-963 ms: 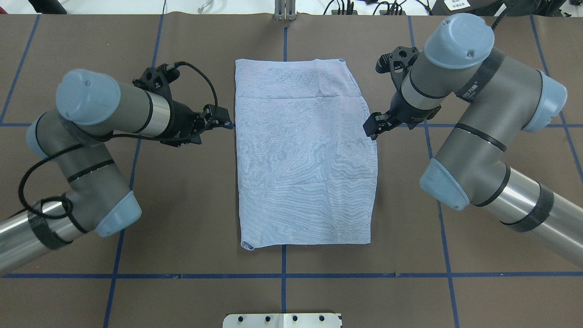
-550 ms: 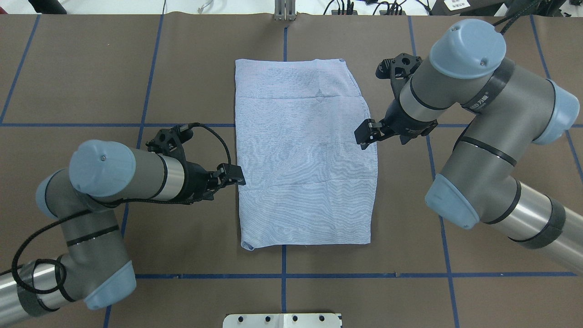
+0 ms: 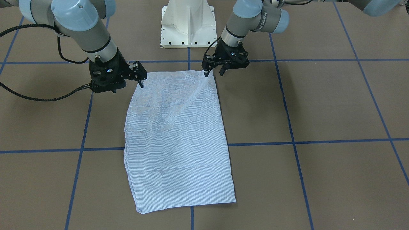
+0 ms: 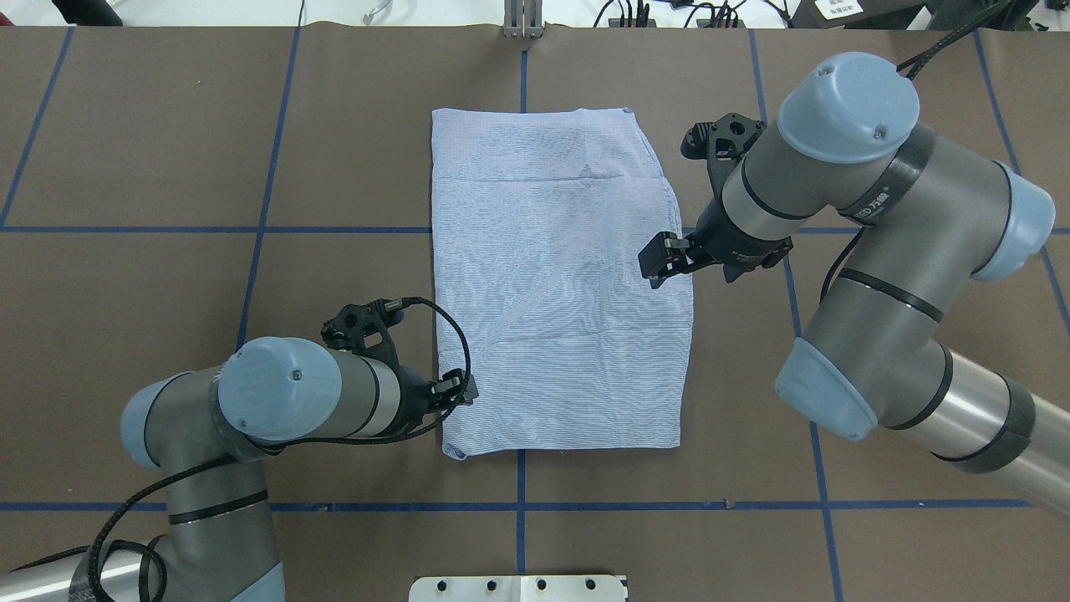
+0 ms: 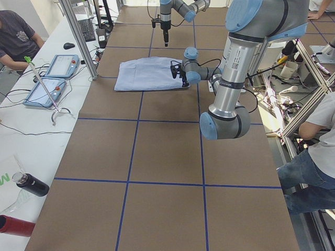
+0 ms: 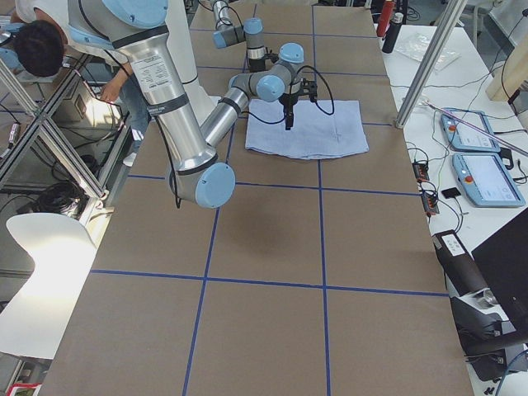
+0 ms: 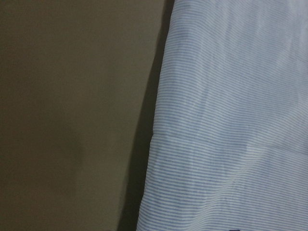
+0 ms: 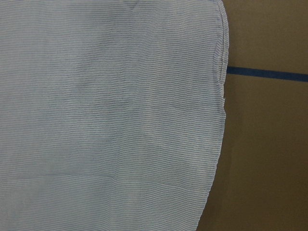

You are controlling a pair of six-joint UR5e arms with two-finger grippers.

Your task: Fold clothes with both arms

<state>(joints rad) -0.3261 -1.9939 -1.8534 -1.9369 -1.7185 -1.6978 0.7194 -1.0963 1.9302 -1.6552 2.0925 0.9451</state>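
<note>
The clothes, one light blue-and-white striped shirt [image 4: 560,284], lie folded into a flat rectangle at the middle of the brown table [image 4: 334,167]. My left gripper [image 4: 464,389] stands open at the shirt's left edge, close to the corner nearest the robot. In the front-facing view the left gripper [image 3: 213,72] has one finger over that corner and the other off the cloth. My right gripper [image 4: 656,259] looks open. It hovers just over the shirt's right edge about halfway along, and shows on the left [image 3: 140,80] from the front. Each wrist view shows only shirt [image 7: 231,120] and table, no fingers.
The white pedestal base [image 3: 188,25] stands just behind the shirt. Blue tape lines [image 4: 518,506] grid the table. Brown table lies bare around the shirt [image 3: 303,111]. Side benches hold control tablets [image 5: 52,78] and bottles [image 5: 31,185]. A person [image 5: 18,36] sits beyond the far bench.
My left arm has swept back along the shirt's left edge from mid-height to the corner nearest the robot. The right gripper has shifted slightly inward over the right edge. The shirt lies unchanged.
</note>
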